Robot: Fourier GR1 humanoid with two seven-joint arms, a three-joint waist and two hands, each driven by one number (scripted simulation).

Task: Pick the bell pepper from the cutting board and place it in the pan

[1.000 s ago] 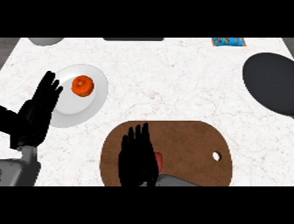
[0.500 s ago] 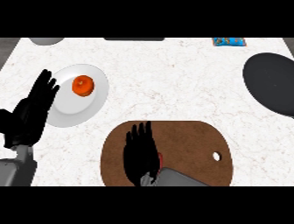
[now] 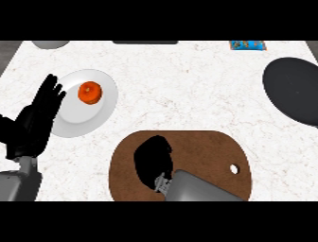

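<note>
On the brown cutting board [image 3: 204,156], lying at about 6 o'clock on the white marbled desk [image 3: 182,90], the right hand [image 3: 153,158] is bunched into a dark mass, its fingers curled downward over the board's left half; the bell pepper itself cannot be seen, so whether the fingers have closed round it cannot be told. Behind the hand, the grey right forearm [image 3: 200,189] comes in from the lower edge, at roughly 5 o'clock from the hand. A small round hole pierces the board near its right rim. Well apart, at about 2 o'clock from the board, the dark pan [image 3: 300,92] sits near the desk's right edge with nothing in it, its handle running toward 5 o'clock. At 10 o'clock from the board lies a white plate [image 3: 78,118] carrying an orange round item [image 3: 90,92] on its upper part. The left hand [image 3: 32,125] rests at 9 o'clock in the view, fingers straight and spread, pointing up, their tips overlapping the plate's left rim. Along the far edge, at 12 o'clock, show a grey rounded object [image 3: 50,44], a dark flat object [image 3: 145,42] and a blue packet [image 3: 248,45].
</note>
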